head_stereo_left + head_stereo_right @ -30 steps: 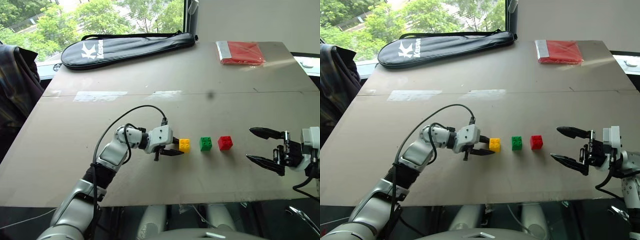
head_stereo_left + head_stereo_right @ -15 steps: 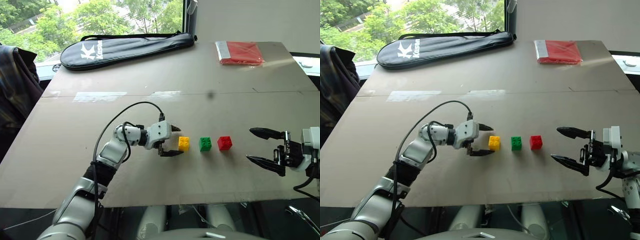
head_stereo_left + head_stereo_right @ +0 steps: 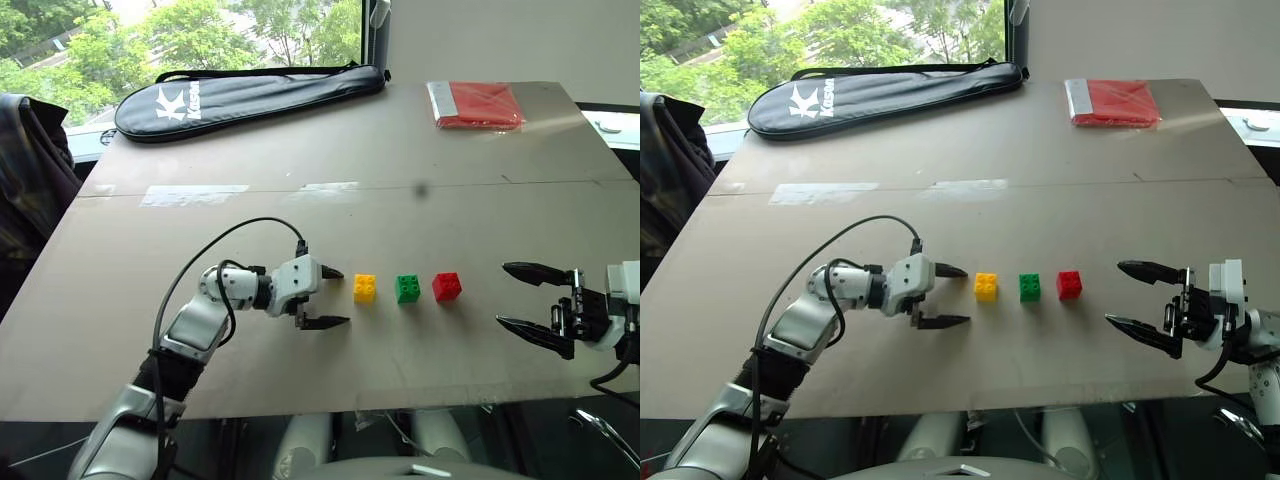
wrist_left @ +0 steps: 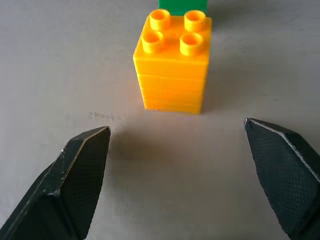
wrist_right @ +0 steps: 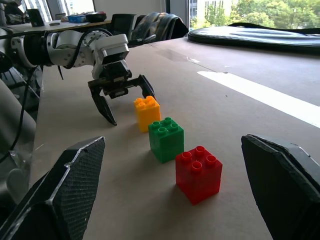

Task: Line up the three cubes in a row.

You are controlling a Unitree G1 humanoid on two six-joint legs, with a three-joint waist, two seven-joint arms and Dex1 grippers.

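Three studded cubes stand in a row on the brown table: a yellow cube [image 3: 365, 288], a green cube [image 3: 407, 288] and a red cube [image 3: 446, 286], with small gaps between them. My left gripper [image 3: 333, 297] is open just left of the yellow cube [image 4: 173, 63], which sits a short way beyond its fingertips, untouched. Right of the red cube [image 5: 198, 173], my right gripper [image 3: 525, 296] hangs open and empty, pointing at the row from some distance.
A black racket bag [image 3: 245, 95] lies along the table's far left edge. A flat red packet [image 3: 479, 104] lies at the far right corner. The table's front edge [image 3: 400, 400] runs close under both grippers. Dark cloth [image 3: 25, 170] hangs left of the table.
My left gripper has opened, let go of the yellow cube and drawn back to the left. The yellow cube stays in the row. The right gripper has kept still.
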